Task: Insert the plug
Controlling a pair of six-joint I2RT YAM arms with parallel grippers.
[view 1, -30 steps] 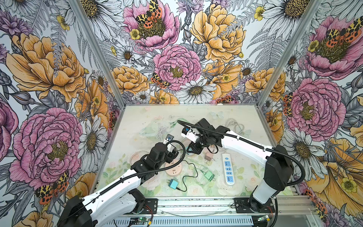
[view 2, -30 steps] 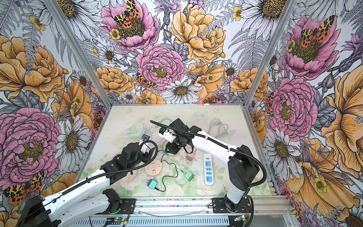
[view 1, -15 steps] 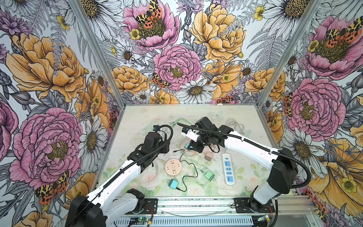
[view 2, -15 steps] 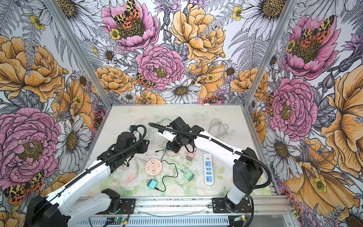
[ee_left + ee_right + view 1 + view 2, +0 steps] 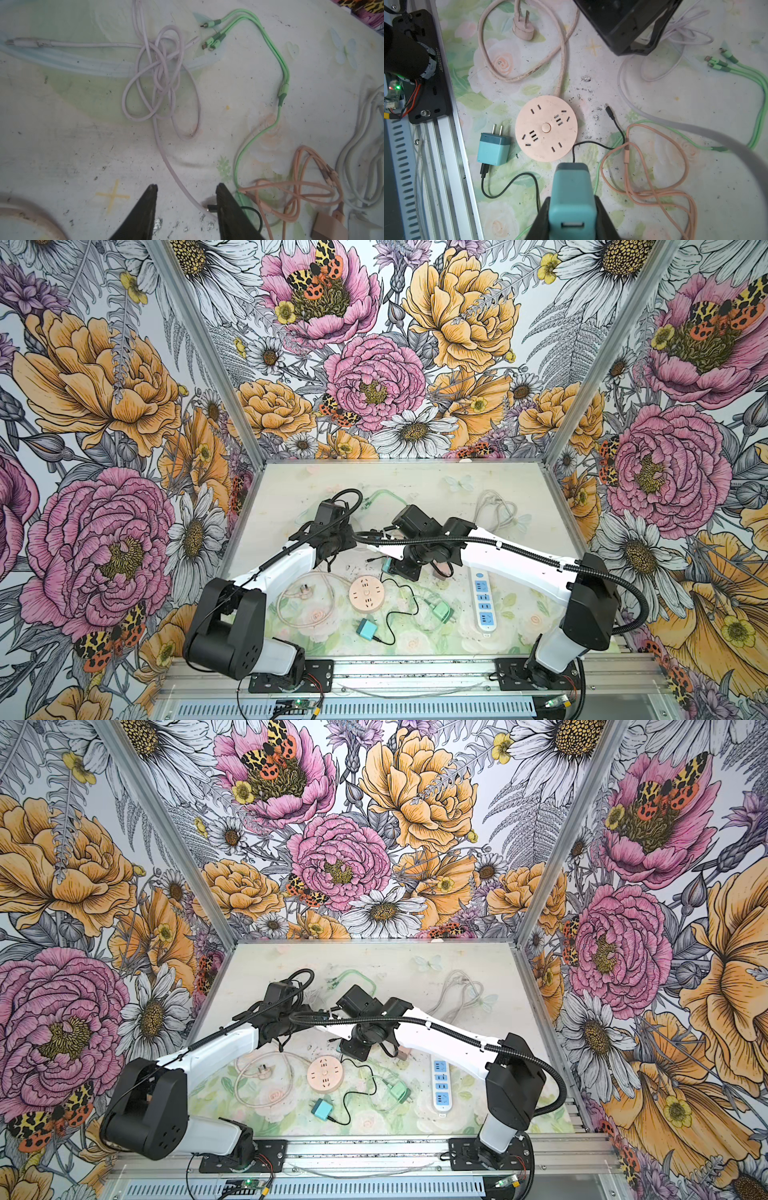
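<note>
While your right gripper (image 5: 571,209) is clamped on the teal, boxy plastic charger block (image 5: 572,187), with its port face turned toward the wrist camera, your left gripper (image 5: 187,187) hovers low over the scuffed pale table (image 5: 62,135), jaws apart and nothing held.

The likely plug is the small black connector (image 5: 211,207) at the free end of the thin black cable (image 5: 593,143). It lies flat on the table between the two grippers, on the far side of the round pink plastic socket disc (image 5: 546,131) and just left of the held block. In the left wrist view it shows at the inner edge of one jaw, off centre, and the pale lilac rubbery cable (image 5: 158,83) runs between the jaws.

Shift sideways until only the black connector is centred. Pinch its body rather than the cord, and leave the tip proud. Hold the block level so its port faces your approach.
</note>
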